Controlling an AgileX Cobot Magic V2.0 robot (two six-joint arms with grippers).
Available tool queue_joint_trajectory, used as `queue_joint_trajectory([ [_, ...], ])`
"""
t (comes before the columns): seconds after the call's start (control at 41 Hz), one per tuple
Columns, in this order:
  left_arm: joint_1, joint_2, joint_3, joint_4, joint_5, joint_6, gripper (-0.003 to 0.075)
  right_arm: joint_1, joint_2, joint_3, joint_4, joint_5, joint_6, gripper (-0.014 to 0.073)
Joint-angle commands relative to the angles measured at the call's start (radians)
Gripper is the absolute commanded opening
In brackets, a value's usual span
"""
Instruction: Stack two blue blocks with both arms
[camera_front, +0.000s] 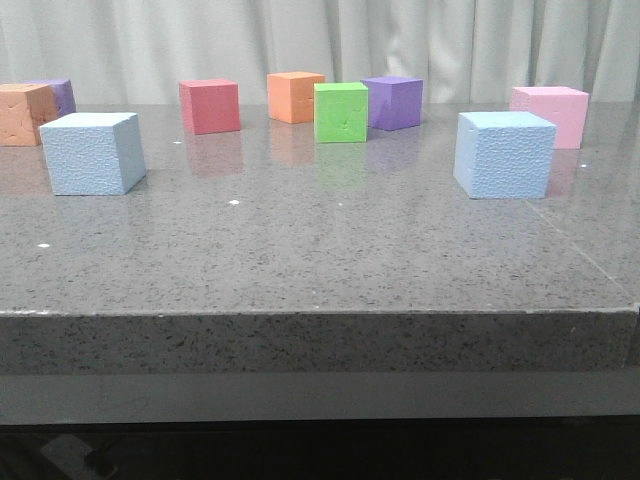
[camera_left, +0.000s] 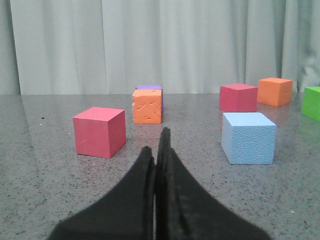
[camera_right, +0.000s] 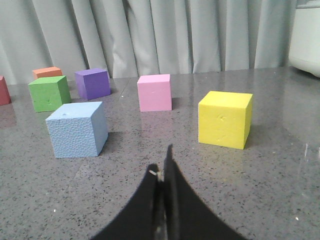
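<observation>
We see the counter (camera_front: 320, 260) from low at its near edge; each wrist camera looks far-ward, low over pinched fingers (camera_left: 159, 165), sharing the green cube (camera_front: 341, 112).

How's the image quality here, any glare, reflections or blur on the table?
Front view: the glossy table mirrors the red cube and green cube, with small glints. Left wrist view: the left gripper is a dark soft silhouette. Right wrist view: the right gripper likewise; cubes sharp.
</observation>
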Motion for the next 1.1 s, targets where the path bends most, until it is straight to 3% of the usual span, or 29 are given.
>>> queue_joint_trajectory([
  [0.0, 0.000, -0.020, 0.002, -0.006, -0.085, 0.000, -0.0020, 0.001, -0.018, -0.006, -0.009, -0.075, 0.000, -0.0067],
  [0.83, 0.000, -0.020, 0.002, -0.006, -0.087, 0.000, -0.0020, 0.001, -0.018, -0.006, -0.009, -0.075, 0.000, -0.0067],
  [1.074, 0.000, -0.020, -0.018, -0.015, -0.238, 0.000, -0.0020, 0.000, -0.018, -0.021, -0.014, -0.108, -0.002, -0.0067],
])
